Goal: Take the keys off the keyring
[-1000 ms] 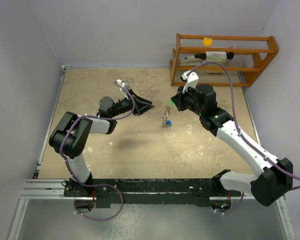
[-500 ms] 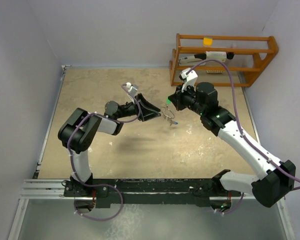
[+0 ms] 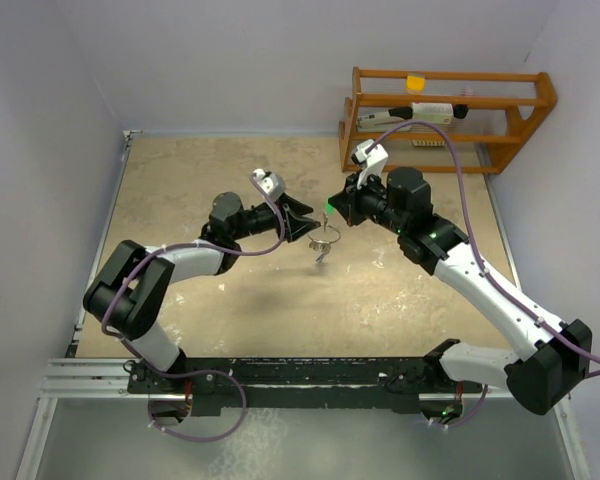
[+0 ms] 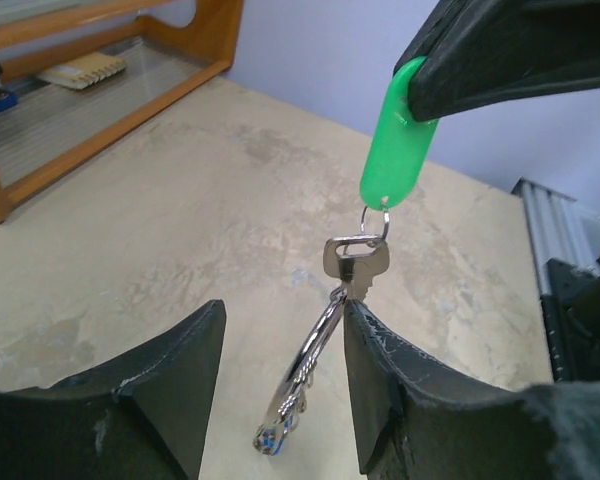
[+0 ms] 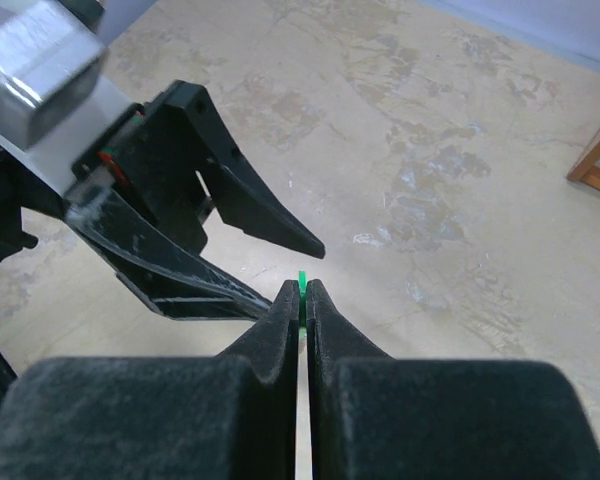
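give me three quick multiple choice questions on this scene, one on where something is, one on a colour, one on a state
1. Where does the wooden rack stand?
A. at the far right corner of the table
B. at the near left edge
C. between the two arms

2. What colour is the tag pinched in the right jaws?
A. blue
B. red
C. green

3. How do the left jaws stand at the keyring?
A. shut on it
B. open, with the ring hanging between them
C. open, but far off to one side of it

Answers:
1 A, the top view shows the rack at the back right.
2 C, the left wrist view shows bright green plastic in the grip.
3 B, the left wrist view shows a gap with the ring dangling in it.
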`<state>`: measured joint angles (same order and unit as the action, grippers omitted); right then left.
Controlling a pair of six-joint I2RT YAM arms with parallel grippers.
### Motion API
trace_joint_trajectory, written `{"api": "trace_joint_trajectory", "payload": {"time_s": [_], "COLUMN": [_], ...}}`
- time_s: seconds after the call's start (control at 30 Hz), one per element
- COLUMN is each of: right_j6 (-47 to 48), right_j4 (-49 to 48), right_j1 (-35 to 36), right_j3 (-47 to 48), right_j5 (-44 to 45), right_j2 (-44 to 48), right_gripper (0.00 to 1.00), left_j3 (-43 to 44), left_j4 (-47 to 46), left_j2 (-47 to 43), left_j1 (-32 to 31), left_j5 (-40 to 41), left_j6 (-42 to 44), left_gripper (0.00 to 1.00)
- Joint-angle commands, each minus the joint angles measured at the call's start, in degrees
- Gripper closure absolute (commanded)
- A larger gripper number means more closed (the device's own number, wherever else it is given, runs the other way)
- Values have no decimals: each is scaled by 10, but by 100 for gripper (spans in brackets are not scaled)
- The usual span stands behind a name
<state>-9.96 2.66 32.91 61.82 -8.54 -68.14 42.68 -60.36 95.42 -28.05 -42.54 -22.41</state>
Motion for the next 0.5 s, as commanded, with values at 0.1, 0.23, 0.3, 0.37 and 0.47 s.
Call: {"api": "trace_joint_trajectory", "payload": {"time_s": [0.1,0.23,0.3,0.37,0.47], "right_j6": [-13,-13,-13,-15,-17], "right_j4": [-39,-38,-39,-41,-44], "right_j1": [9,11,13,14,15], "right_j3": [33,37,38,37,33], "right_j5": [-17,-18,-19,-20,-19], "right_j2": [25,25,26,26,27], "right_gripper": [100,100,100,100,100], "left_j3": [32,22,22,21,20], "left_j4": [207,193,187,162,124], "left_j2": [-34,-30,-26,-22,-13], "left_j1": [-24,-31,-33,-35,-36], "left_j5": [46,44,44,40,25], "left_j6": [193,190,185,171,144], "left_gripper": [50,50,51,52,54]}}
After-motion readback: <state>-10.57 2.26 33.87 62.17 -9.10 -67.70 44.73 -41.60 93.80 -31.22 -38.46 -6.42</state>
